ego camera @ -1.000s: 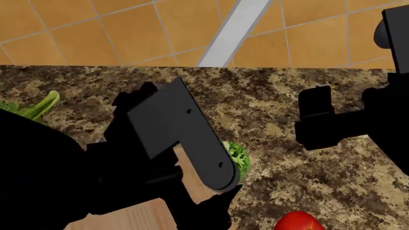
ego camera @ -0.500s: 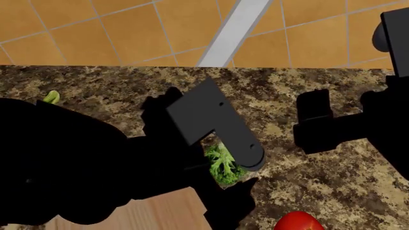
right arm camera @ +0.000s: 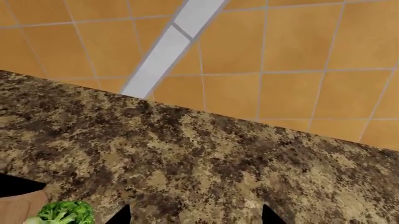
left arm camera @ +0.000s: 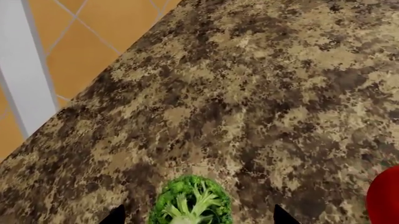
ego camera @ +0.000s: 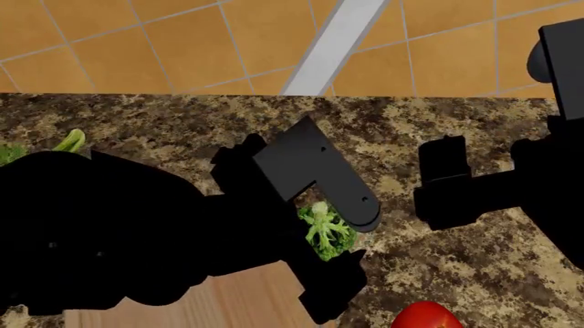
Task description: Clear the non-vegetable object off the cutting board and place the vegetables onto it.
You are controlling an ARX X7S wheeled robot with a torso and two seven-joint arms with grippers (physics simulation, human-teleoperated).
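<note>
The broccoli [left arm camera: 190, 201] lies stem-up on the speckled countertop, just past the cutting board's [ego camera: 228, 301] far corner. My left gripper [left arm camera: 196, 219] is open, one fingertip on each side of the broccoli with a gap to both. In the head view the broccoli [ego camera: 327, 229] peeks out under the left arm. The red tomato [ego camera: 425, 318] rests on the counter right of the board. The celery stalk [ego camera: 70, 141] lies on the counter at far left, mostly hidden by my arm. My right gripper [right arm camera: 194, 217] hangs open over bare counter, holding nothing.
An orange tiled wall [ego camera: 182, 41] with a grey strip [ego camera: 333, 44] rises behind the counter's back edge. My left arm [ego camera: 109, 232] covers most of the board. The right arm [ego camera: 493, 184] hovers over the counter's right side.
My left arm has swung right, off the board, and its open jaws now straddle the broccoli. More of the broccoli shows. The right arm has barely moved.
</note>
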